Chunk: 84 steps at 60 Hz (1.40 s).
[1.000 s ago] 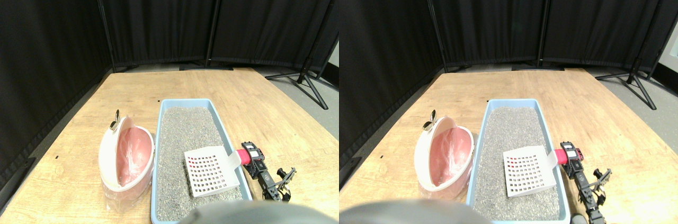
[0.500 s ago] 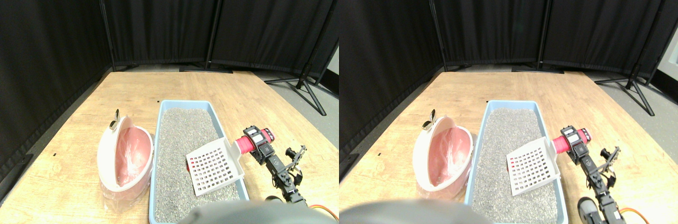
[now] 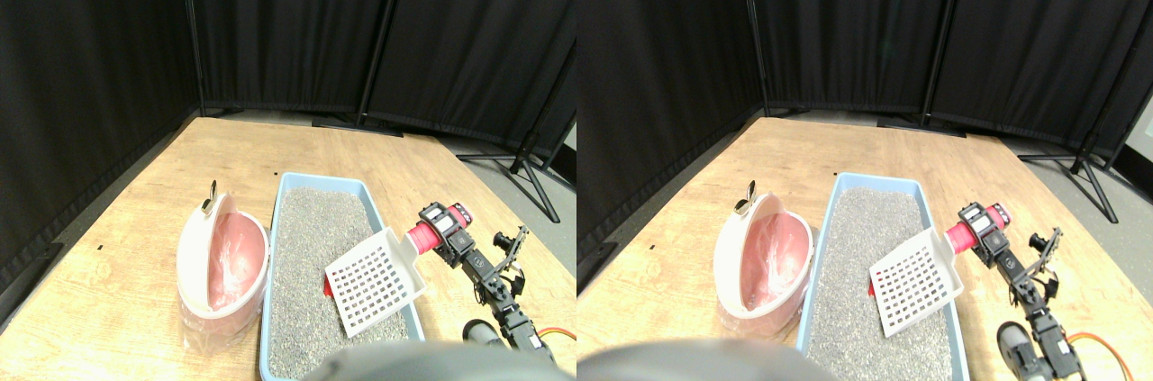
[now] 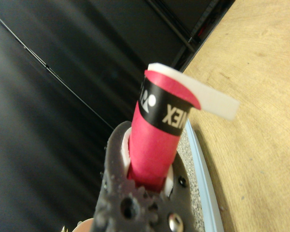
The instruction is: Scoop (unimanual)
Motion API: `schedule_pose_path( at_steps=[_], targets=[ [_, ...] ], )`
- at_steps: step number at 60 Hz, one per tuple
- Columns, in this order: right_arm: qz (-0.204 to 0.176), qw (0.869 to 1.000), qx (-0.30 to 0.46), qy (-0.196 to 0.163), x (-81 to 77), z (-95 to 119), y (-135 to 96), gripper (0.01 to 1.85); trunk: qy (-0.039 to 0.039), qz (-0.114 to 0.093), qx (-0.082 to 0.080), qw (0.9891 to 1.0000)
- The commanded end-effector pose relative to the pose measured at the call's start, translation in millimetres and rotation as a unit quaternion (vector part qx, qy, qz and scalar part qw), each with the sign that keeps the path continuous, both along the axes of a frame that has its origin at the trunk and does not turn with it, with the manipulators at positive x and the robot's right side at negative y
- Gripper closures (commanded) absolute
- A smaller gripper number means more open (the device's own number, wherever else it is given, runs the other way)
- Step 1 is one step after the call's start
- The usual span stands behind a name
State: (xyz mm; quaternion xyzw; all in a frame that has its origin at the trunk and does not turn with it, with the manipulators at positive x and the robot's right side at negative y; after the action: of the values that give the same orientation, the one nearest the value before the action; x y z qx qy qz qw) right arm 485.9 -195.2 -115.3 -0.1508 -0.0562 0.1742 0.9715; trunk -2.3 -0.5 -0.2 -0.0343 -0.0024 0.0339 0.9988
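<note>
Scoop (image 3: 376,278) sits in my right hand (image 3: 439,227), which is clamped on its red wrapped handle (image 3: 421,236); the wrist view shows that handle (image 4: 157,140) wedged between the dark jaw frames. Its white slotted blade is tilted, the far edge raised and the near corner low over the grey litter (image 3: 311,264), close to the right wall of the blue tray (image 3: 281,201). A small red bit (image 3: 327,287) shows just at the blade's left edge, on the litter; I cannot tell what it is. My arm (image 3: 491,282) reaches in from the lower right, outside the tray. A pink bin (image 3: 221,273) with a clear liner and a raised white lid stands just left of the tray, on the wooden worktop (image 3: 135,219). Black curtains (image 3: 270,30) close off the back.
</note>
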Motion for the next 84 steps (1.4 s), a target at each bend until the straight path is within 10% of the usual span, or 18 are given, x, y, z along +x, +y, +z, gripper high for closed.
schedule_pose_path(
  at_steps=[1,84],
  targets=[
    [-0.009,0.999,-0.013,-0.035,3.0,14,1,1.81,0.0066,0.011,-0.006,0.9999],
    [-0.042,0.985,-0.164,0.018,33.5,37,9,1.81,0.013,0.036,-0.029,0.9989]
  ],
)
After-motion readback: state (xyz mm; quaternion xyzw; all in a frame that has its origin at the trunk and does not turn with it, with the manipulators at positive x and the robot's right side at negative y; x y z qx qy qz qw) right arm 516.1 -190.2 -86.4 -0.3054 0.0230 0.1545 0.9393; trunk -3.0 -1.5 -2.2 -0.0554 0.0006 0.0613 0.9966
